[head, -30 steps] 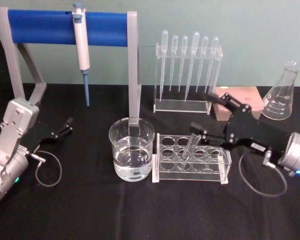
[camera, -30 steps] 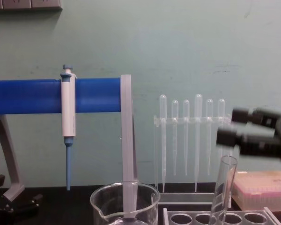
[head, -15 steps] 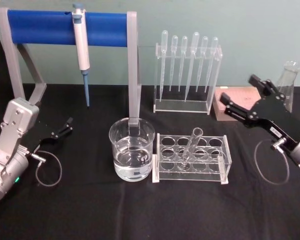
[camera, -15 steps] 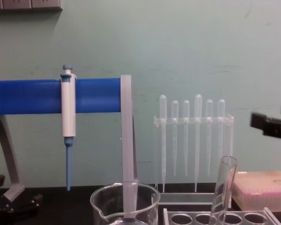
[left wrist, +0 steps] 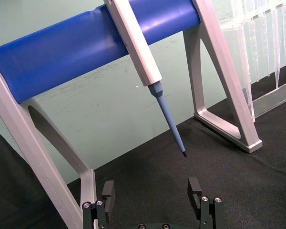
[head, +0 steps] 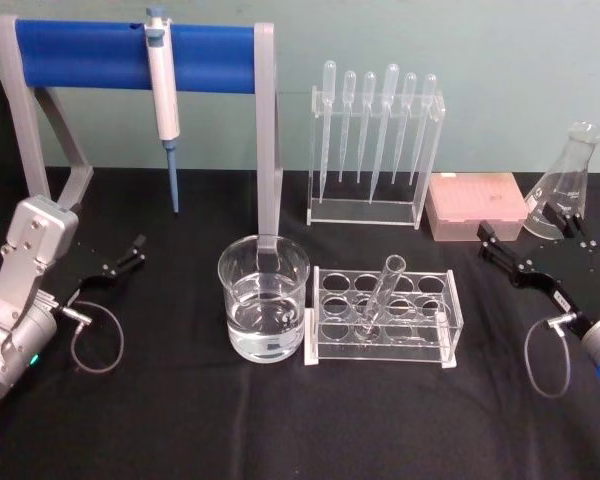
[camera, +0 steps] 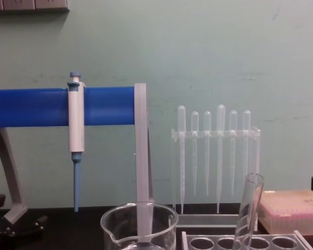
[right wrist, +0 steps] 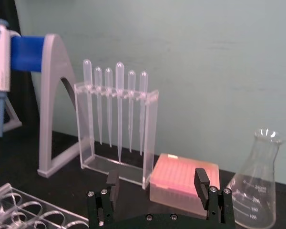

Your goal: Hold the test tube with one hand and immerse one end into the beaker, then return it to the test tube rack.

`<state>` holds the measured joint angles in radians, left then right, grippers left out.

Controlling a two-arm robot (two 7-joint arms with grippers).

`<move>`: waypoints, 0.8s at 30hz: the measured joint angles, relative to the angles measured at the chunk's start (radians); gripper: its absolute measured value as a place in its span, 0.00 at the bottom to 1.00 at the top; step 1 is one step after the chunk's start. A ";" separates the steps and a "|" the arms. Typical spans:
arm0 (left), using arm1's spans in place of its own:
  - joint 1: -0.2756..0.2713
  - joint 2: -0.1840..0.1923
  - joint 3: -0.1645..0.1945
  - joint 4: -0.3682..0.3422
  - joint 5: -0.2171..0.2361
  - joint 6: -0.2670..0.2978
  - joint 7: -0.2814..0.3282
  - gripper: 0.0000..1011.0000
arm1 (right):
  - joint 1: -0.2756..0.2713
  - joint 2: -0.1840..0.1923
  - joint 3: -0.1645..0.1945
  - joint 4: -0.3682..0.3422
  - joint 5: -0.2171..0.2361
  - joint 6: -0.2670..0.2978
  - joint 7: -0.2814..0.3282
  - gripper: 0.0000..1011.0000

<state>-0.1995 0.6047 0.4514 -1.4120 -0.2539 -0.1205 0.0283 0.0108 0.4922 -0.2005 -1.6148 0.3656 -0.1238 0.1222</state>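
A plain pale green wall (camera: 224, 57) is standing behind the worktop (head: 280, 420), which is wearing a black cloth. Grey panels (camera: 28, 4) are showing along the wall's upper edge in the chest view.

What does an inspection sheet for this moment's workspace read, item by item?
Surface: black cloth on table.
Job's things: test tube leaning in clear rack; beaker, part-filled with clear liquid, left of the rack.
Clutter: micropipette on blue stand; pipettes rack; pink tip box; conical flask.
Grippers: left gripper open, far left; right gripper open, right of the rack, holding nothing.
Cables: a loop by each wrist.
Surroundings: green wall.
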 joint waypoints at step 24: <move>0.000 0.000 0.000 0.000 0.000 0.000 0.000 0.99 | 0.005 -0.011 -0.005 0.019 -0.021 0.001 0.013 0.99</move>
<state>-0.1995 0.6047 0.4513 -1.4120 -0.2539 -0.1205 0.0283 0.0161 0.4810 -0.2056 -1.5959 0.3444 -0.1232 0.1348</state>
